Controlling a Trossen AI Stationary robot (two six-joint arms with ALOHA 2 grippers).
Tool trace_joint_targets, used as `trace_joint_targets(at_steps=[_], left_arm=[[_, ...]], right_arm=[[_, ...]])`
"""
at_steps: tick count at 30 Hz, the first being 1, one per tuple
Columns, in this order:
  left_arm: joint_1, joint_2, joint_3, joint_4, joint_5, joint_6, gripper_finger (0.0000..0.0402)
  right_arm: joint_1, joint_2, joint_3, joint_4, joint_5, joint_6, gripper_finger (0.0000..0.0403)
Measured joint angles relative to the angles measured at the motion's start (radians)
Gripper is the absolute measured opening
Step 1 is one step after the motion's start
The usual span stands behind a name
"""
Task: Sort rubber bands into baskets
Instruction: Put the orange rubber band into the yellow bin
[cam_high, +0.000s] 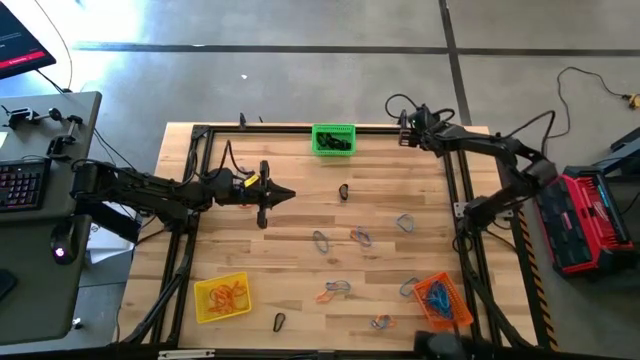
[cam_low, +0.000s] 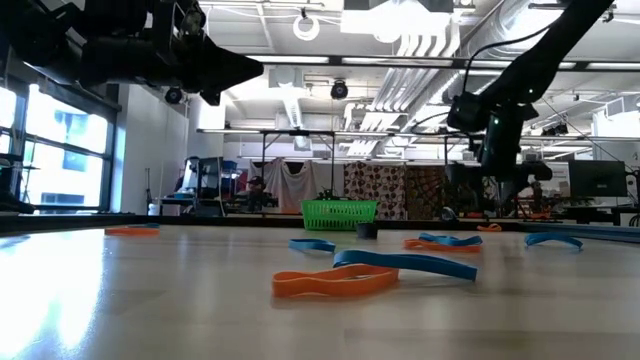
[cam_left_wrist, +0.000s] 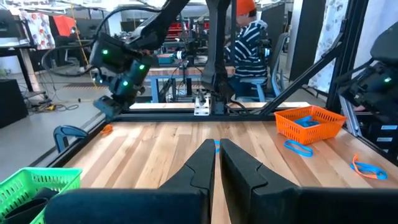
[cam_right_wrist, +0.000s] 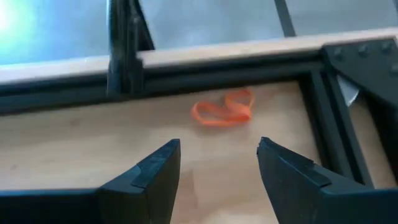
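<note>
High view: the left gripper (cam_high: 284, 194) hovers over the table's left-middle, fingers pressed together and empty. The right gripper (cam_high: 405, 126) sits at the far right corner, near the green basket (cam_high: 333, 139) on the far edge. The yellow basket (cam_high: 223, 297) stands near left with orange bands inside, and the orange basket (cam_high: 442, 301) near right with blue ones. Loose bands (cam_high: 358, 236) lie scattered across the middle and right of the table.

Low view: an orange band (cam_low: 335, 284) and a blue band (cam_low: 410, 263) lie closest, touching, with more bands farther off and the green basket at the far edge. Both arms hang above the table.

Left wrist view: the left fingers (cam_left_wrist: 202, 168) meet with nothing between them; the orange basket shows beyond, blue bands lying just beside it.

Right wrist view: the right fingers (cam_right_wrist: 155, 171) stand spread wide and hold nothing, aimed at an orange band (cam_right_wrist: 222, 111) lying in the table's corner by the black frame.

Judging from this, the step in hand is picking up that corner band. The next move calls for lowering the spread fingers around it, pinching, then carrying it across to the yellow basket.
</note>
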Motion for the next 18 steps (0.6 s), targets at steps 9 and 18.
trace_joint_targets(at_steps=[9,18], left_arm=[[0.000,0.000,0.000,-0.002,0.000,0.000,0.0014],[0.000,0.000,0.000,-0.021,0.000,0.000,0.0014]], right_arm=[[-0.001,0.090,0.156,-0.098,0.015,-0.094,0.0201],[-0.064,0.290,0.520,-0.524,-0.033,-0.222,0.0201]])
